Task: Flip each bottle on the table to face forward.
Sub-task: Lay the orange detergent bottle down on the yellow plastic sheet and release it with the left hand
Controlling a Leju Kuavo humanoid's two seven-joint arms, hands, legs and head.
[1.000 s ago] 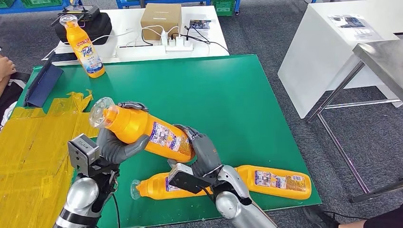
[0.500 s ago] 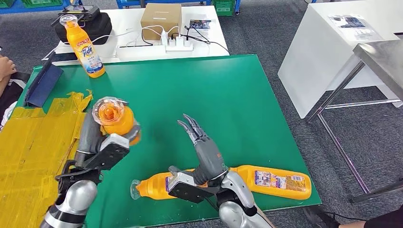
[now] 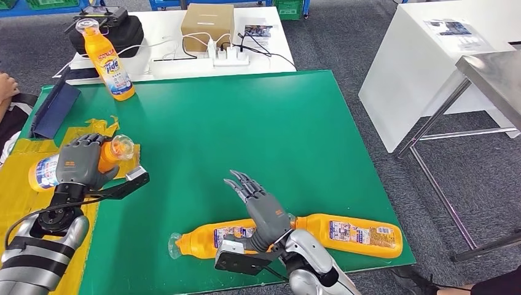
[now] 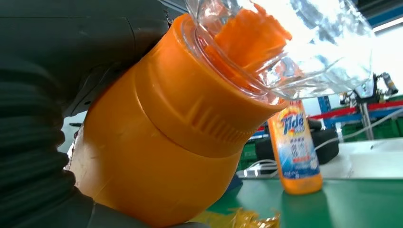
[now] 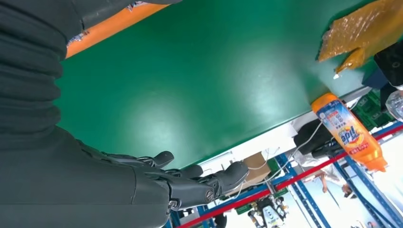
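My left hand (image 3: 80,161) grips an orange detergent bottle (image 3: 43,171) by its body, held sideways over the yellow-taped left part of the green table (image 3: 246,117); its clear cap (image 3: 123,146) points right. Close up, that bottle (image 4: 161,137) sits against my left hand (image 4: 43,156). My right hand (image 3: 261,206) hovers with fingers spread and nothing in it, above two orange bottles lying flat near the front edge: one on the left (image 3: 212,238) and one on the right (image 3: 356,233). A fourth bottle (image 3: 107,55) stands upright at the far left, Tide label forward, the same standing bottle (image 4: 294,147) (image 5: 349,130).
A dark blue flat case (image 3: 54,107) lies at the table's left edge. Behind stands a white table with a cardboard box (image 3: 207,23), power strip (image 3: 230,58) and black bag (image 3: 120,31). A white cabinet (image 3: 430,67) and metal table (image 3: 491,74) are to the right. A person's hand (image 3: 6,86) is far left.
My left hand swung the held bottle left and down, from upright over the green mat to sideways over the yellow tape. My right hand let go of it earlier and sank slightly toward the lying bottles.
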